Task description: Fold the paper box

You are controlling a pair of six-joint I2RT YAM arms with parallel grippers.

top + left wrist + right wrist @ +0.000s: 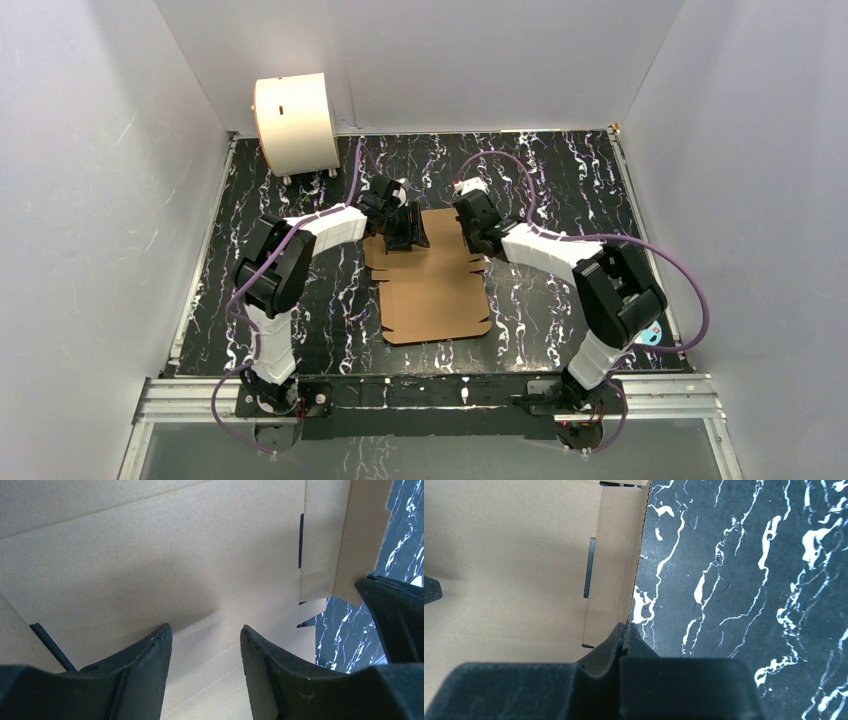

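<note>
From the top camera, the paper box (435, 290) lay as a flat, unfolded sheet in the middle of the black marbled table (560, 180), not yet a container. My left tool (408, 228) sat over its far left corner and my right tool (472, 238) was at its far right edge. A cream drum (297, 122) stood in the far left corner against the wall, well apart from the cardboard. I could not see inside it.

On the left wrist camera, the left tool (206, 635) hung about half open just above the paper box (150, 555). Its fingers (150, 660) stood apart with only bare cardboard showing in the gap, gripping nothing. A narrow slot (301, 540) was cut near the panel's right side. Beyond it a flap tilted up, with the table (400, 530) past that.

On the right wrist camera, the right tool (624, 632) was pressed fully together. Its tips met on the outer edge of the paper box (509, 555), whose side flap stood slightly raised. That edge ran straight into the seam between the fingers, so as far as I could see it was pinched there. A slot (586, 567) ran along the crease beside the flap, and the table (749, 580) filled the right half.
</note>
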